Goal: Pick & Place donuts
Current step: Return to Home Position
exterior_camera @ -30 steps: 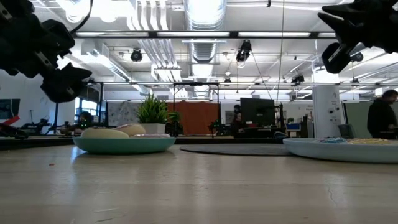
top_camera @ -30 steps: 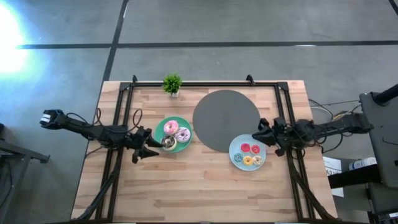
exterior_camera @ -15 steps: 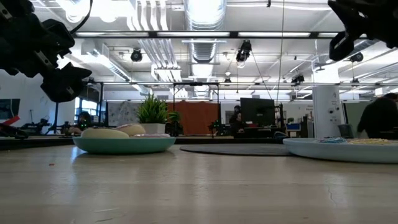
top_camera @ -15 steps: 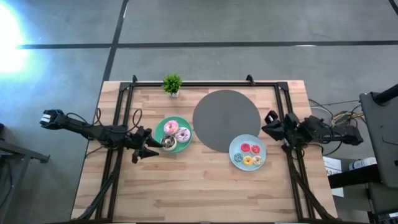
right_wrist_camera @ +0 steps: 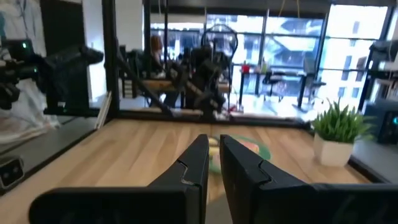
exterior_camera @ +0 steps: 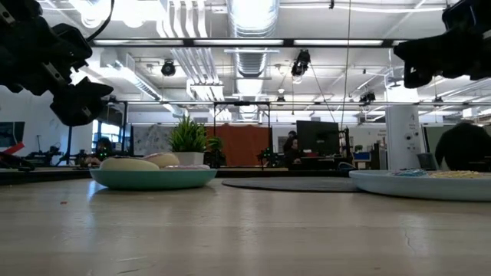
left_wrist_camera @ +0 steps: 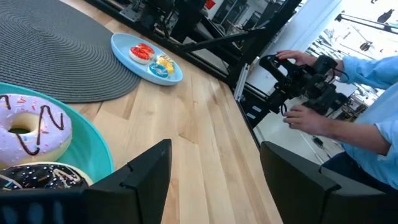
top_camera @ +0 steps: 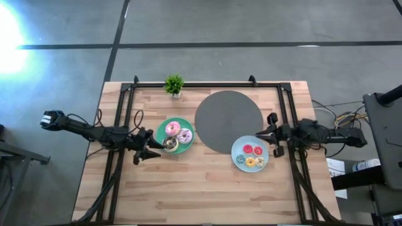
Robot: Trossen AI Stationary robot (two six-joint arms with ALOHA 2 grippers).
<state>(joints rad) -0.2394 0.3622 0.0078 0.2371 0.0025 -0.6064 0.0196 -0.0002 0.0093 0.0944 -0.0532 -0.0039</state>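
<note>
On a green plate (top_camera: 161,130) at the table's centre left lie three larger donuts: pink (top_camera: 171,130), chocolate-drizzled lavender (top_camera: 184,135) and dark chocolate (top_camera: 170,144). A light-blue plate (top_camera: 236,150) at the right holds the mini donuts: two red (top_camera: 247,149), yellow (top_camera: 250,162), cream (top_camera: 259,162) and teal (top_camera: 240,158). My left gripper (top_camera: 152,145) hovers open just left of the green plate, and the lavender donut (left_wrist_camera: 28,127) shows close in its wrist view. Above the light-blue plate's far right rim, my right gripper (top_camera: 257,136) is shut on nothing and points level toward the table's left.
A round grey mat (top_camera: 228,120) lies between the plates, toward the far edge. A small potted plant (top_camera: 174,84) stands at the far edge. Black frame rails (top_camera: 286,119) run along the table's sides. A person's hands (left_wrist_camera: 308,93) show beyond the right edge.
My right gripper has rolled about the line it points along and come to a level pose, its arm folding back toward the right edge. It rose briefly, then sank again. Its fingers stay shut.
</note>
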